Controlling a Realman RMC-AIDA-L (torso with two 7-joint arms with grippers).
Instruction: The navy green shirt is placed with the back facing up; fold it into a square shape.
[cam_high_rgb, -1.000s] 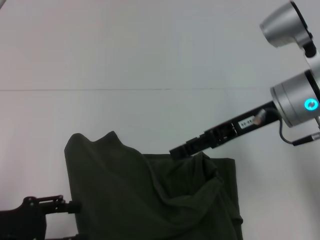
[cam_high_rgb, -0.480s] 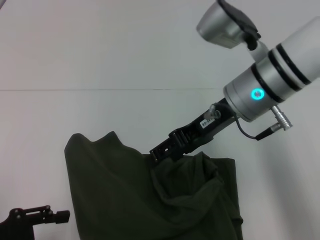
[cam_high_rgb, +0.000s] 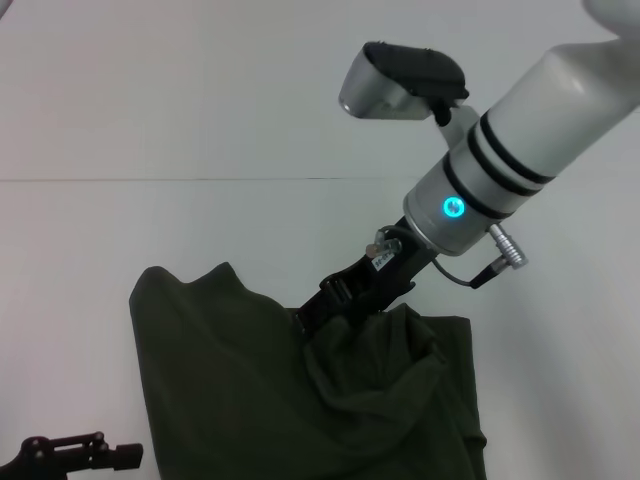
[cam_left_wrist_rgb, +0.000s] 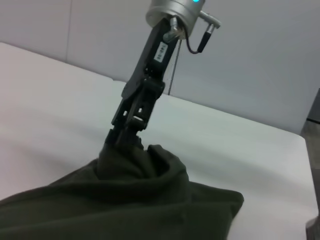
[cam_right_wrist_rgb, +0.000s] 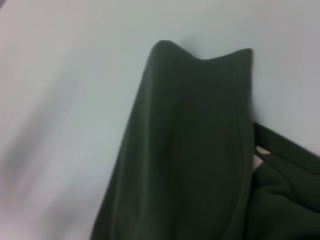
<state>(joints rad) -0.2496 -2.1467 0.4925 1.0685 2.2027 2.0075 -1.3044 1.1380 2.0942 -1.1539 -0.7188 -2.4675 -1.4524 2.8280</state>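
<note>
Over the last second your right arm swung inward and steepened, carrying its black right gripper (cam_high_rgb: 312, 318) from beside the shirt's far right edge toward the middle of the garment. Your left gripper (cam_high_rgb: 118, 457) dropped back from the shirt's left edge to the near-left corner of the head view, apart from the cloth.

The large, plain, dark olive-green short-sleeved shirt of soft matte fabric (cam_high_rgb: 230, 390) lay on the pale desk (cam_high_rgb: 250, 110), near the robot, running off the bottom of the head view. Its far-left corner stood up in a soft peak; its right side was bunched into a rumpled mound.

The right gripper was clenched on a pinch of that cloth, with fabric gathered up around the tips in the left wrist view (cam_left_wrist_rgb: 116, 135). The left gripper was open.

Progress, as I judged it: early to middle. You had one side lifted and partly drawn across, but nothing lay flat; no clean crease, no square outline. Left to do: finish laying that fold down, smooth the mound, bring in the other side, then fold lengthwise.
</note>
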